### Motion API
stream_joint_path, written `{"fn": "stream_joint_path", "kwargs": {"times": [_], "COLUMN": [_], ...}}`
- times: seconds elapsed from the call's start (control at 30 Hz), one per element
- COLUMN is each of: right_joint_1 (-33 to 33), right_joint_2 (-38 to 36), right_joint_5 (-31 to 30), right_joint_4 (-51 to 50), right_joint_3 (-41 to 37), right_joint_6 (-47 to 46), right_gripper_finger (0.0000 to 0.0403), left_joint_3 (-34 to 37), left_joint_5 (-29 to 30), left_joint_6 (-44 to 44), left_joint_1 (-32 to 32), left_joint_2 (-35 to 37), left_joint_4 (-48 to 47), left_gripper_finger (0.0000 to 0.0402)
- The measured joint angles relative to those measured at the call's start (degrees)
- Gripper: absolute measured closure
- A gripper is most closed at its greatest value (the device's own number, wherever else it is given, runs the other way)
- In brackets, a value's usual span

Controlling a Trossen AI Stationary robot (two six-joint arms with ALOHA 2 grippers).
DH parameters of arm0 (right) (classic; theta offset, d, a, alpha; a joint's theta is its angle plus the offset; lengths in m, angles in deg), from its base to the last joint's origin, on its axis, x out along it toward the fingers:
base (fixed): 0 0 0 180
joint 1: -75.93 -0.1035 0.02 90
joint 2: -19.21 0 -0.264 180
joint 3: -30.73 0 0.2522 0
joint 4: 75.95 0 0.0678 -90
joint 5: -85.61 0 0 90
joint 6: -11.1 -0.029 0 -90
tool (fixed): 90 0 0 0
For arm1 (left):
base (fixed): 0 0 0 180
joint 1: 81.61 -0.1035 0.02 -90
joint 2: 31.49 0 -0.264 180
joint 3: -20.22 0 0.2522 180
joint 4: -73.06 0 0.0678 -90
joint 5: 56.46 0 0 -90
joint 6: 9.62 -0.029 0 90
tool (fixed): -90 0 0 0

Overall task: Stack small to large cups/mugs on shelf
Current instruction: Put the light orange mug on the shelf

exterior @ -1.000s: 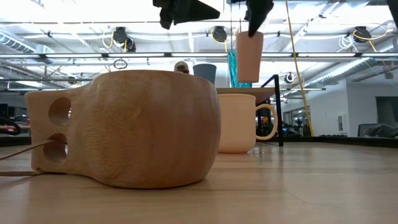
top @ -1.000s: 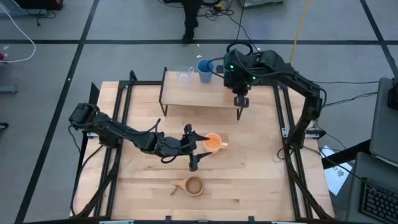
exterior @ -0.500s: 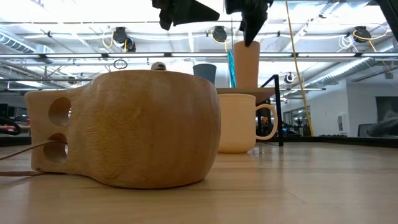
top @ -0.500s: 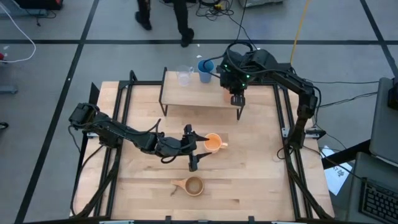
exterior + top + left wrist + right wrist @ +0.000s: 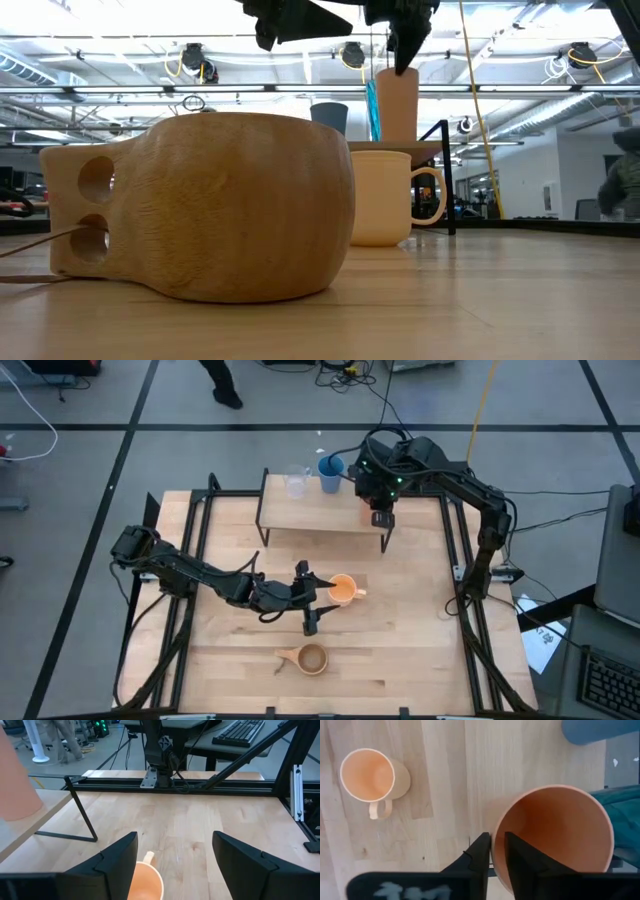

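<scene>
Farthest out from the shelf point(image 5: 310, 512), on the pale planked tabletop point(image 5: 400, 650): tan wooden cup point(image 5: 200, 205), squat and round-bellied, visibly grained, with a stub handle pierced by two holes. Fills the low view; reads from above as a small open bowl.

Closer to the shelf, about midway: orange handled mug point(image 5: 342, 589), smooth, matte, upright. Flanked by the left gripper point(image 5: 312, 598), fingers spread wide on either side and clear of the wall, as the left wrist view makes plain. Shown from above only as dark prongs beside the rim.

On the shelf, a light-wood board on thin black legs, at its end nearer the right arm: orange-brown tumbler point(image 5: 552, 837), tall, tapered, smooth, standing upright. Right gripper point(image 5: 492, 852) directly above, fingers drawn in on the tumbler's rim, one inside the mouth and one outside. Grip seen only through the right wrist view; tumbler almost hidden beneath the arm from above.

Just behind the tumbler: teal textured tumbler point(image 5: 371, 110), a sliver at the low view, covered from overhead. Along the shelf's far edge: blue cup point(image 5: 329, 472), opaque, then clear glass point(image 5: 296, 483), transparent, close together.
</scene>
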Motion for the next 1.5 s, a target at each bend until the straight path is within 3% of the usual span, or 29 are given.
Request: {"fn": "stream_joint_path", "kwargs": {"times": [0.67,1.13,1.5], "right_joint_1": [-1.81,-14.12,-26.14], "right_joint_2": [-2.61,-10.93,-11.52], "right_joint_5": [-0.68,-3.86,-3.89], "right_joint_4": [2.86,2.10,-0.03], "right_joint_3": [0.00,0.02,0.02], "right_joint_6": [-3.67,-10.92,-21.63], "right_gripper_finger": [0.0230,0.0229,0.0230], "left_joint_3": [0.00,0.00,0.00], "left_joint_5": [-0.07,-0.07,0.00], "left_joint_6": [-0.02,-0.02,0.98], "left_joint_1": [0.00,0.00,0.00], "left_joint_2": [0.00,0.00,0.00], "left_joint_4": [0.00,-0.96,-1.21], "left_gripper_finger": [0.0144,0.0144,0.0144]}}
